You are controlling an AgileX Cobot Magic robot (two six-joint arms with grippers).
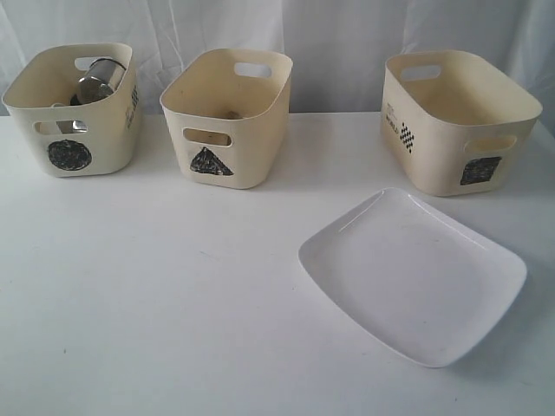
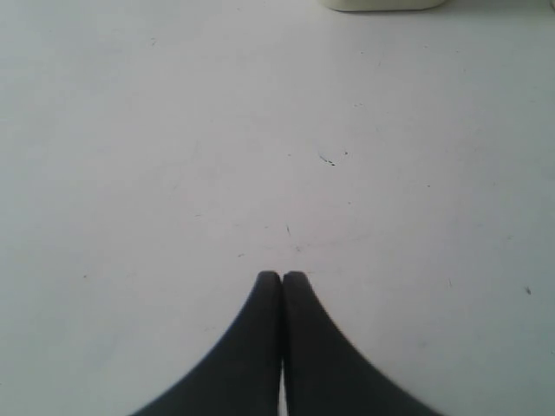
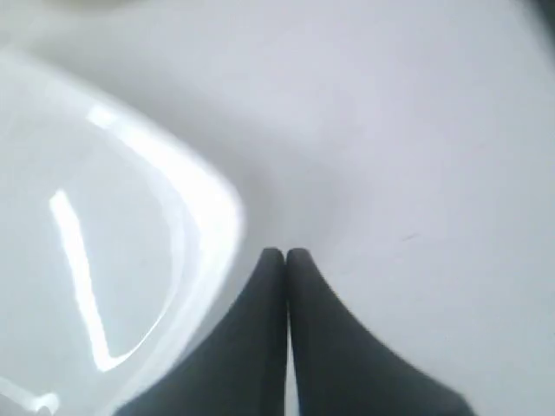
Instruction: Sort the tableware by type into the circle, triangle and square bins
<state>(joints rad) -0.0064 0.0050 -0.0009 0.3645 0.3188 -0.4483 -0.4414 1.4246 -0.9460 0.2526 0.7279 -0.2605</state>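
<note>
Three cream plastic tubs with cut-out handle slots stand in a row along the far side of a white tabletop (image 1: 173, 303), in front of a white curtain (image 1: 338, 35). The circle bin (image 1: 108, 130) is at the left, the triangle bin (image 1: 256, 130) in the middle and the square bin (image 1: 434, 130) at the right, each with its black scribbled mark on the front wall. A polished steel mug (image 1: 100, 78) lies tilted inside the circle bin. What the other two tubs hold cannot be made out.

The large white rounded-square plate (image 1: 416, 277) lies flat on the tabletop in front of the square bin, near it but apart from it.

Neither arm shows in the exterior view. In the left wrist view the black left gripper (image 2: 282, 276) is clenched, fingertips pressed together with nothing between them, over bare tabletop, with the bottom edge of one cream bin (image 2: 386, 4) beyond it. In the right wrist view the black right gripper (image 3: 284, 253) is likewise clenched on nothing, its tips just beside the plate's glossy rounded corner; whether they touch the rim cannot be told.
</note>
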